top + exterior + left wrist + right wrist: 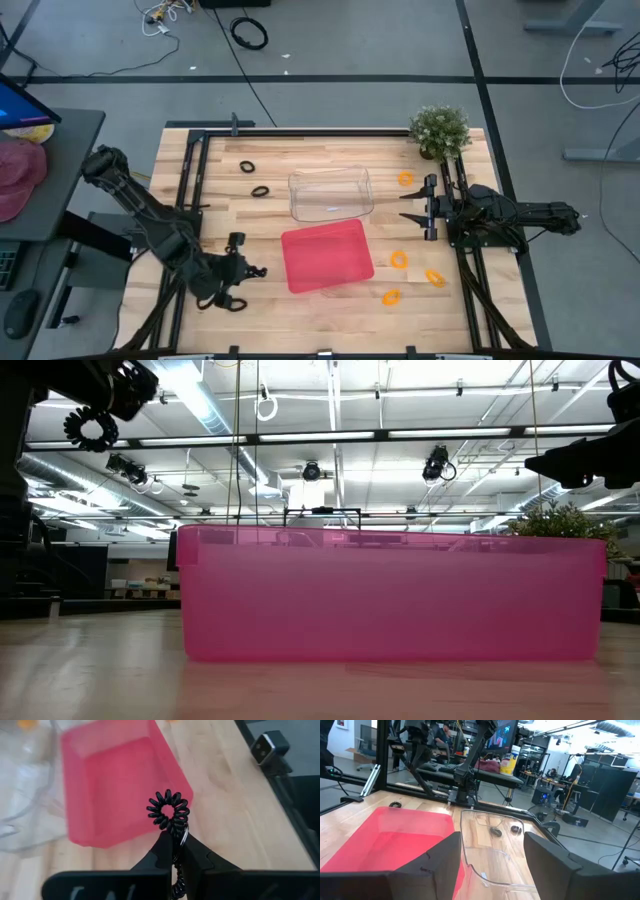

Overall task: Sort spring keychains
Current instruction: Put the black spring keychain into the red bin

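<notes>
From above, the left gripper [262, 271] hangs left of the red tray [327, 257]; the right gripper [405, 206] waits beside the clear bin [331, 193], fingers spread. The left wrist view shows fingers pinching a black keychain [169, 811] near the tray. Orange keychains [399, 260] lie right of the tray.

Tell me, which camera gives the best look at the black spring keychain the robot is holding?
The left wrist view: the held black keychain fills the centre, coils clear, pinched in the shut left gripper near the red tray. The low view shows it small, raised in a corner. The high view hardly shows it, and the right wrist view not clearly.
</notes>
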Tool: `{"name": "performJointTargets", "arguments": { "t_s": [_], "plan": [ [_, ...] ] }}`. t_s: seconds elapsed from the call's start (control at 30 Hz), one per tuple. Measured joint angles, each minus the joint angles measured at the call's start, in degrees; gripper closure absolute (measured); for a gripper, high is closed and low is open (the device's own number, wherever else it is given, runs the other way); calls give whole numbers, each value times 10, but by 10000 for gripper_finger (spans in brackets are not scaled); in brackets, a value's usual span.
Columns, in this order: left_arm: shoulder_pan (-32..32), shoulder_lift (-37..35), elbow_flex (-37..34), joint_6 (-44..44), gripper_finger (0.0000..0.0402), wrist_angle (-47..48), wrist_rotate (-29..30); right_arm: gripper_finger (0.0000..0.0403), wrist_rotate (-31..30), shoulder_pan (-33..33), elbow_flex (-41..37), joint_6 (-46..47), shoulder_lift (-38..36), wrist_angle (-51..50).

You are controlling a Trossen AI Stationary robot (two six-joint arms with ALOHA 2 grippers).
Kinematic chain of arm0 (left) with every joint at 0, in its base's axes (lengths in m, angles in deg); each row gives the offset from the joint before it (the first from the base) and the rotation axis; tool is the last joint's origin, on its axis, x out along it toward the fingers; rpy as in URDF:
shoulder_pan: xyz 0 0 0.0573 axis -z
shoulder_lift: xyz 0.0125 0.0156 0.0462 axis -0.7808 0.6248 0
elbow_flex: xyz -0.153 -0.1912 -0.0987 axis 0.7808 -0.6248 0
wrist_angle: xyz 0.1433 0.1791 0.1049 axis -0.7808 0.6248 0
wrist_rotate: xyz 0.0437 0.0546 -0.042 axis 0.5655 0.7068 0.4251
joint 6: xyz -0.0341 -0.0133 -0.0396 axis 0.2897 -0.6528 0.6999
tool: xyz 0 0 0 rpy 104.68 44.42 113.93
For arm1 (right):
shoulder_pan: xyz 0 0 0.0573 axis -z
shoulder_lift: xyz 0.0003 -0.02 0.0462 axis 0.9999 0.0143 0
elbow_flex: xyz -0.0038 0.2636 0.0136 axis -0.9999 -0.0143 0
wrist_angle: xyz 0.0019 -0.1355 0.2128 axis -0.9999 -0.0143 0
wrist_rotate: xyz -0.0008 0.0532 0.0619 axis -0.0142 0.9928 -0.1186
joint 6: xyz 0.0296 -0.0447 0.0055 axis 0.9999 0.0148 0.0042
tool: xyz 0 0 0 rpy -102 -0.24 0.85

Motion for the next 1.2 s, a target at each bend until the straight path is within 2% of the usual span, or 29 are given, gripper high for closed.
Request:
{"name": "performJointTargets", "arguments": {
  "t_s": [0.13,0.43,0.67,0.8,1.2],
  "plan": [
    [-47,0,0,-10,387,11,-74,181,0,0,0,0,0,0],
    [-117,0,2,-20,387,55,-132,181,0,0,0,0,0,0],
    [-148,5,62,-35,387,150,-139,181,0,0,0,0,0,0],
    [-163,5,83,-42,387,167,-143,181,0,0,0,0,0,0],
    [-229,25,88,-57,387,177,-190,181,0,0,0,0,0,0]
  ]
}}
